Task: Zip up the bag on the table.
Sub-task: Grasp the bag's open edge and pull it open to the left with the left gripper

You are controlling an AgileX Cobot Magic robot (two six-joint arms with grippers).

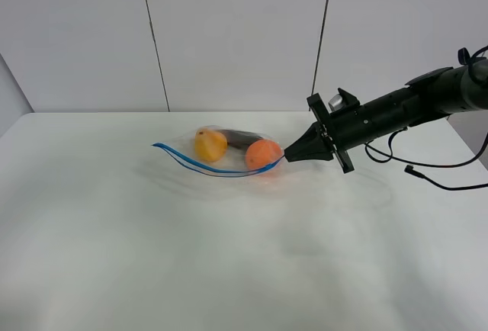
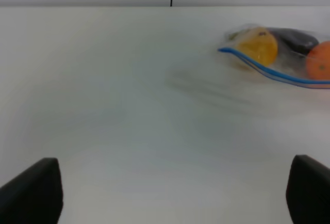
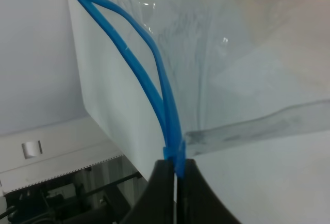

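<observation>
The clear bag (image 1: 221, 152) lies on the white table (image 1: 229, 255) with a yellow-orange fruit (image 1: 210, 144), an orange fruit (image 1: 263, 153) and a dark item (image 1: 242, 138) inside. Its blue zip strip (image 1: 200, 164) curves along the near edge, the two strips still parted in the right wrist view (image 3: 139, 53). My right gripper (image 1: 288, 156) is shut on the strip's right end (image 3: 175, 154). My left gripper (image 2: 175, 193) is open and empty, well left of the bag (image 2: 278, 53), with only its finger tips (image 2: 31, 193) showing.
Black cables (image 1: 435, 171) hang from the right arm onto the table at the right. A white panelled wall (image 1: 229, 33) stands behind the table's far edge.
</observation>
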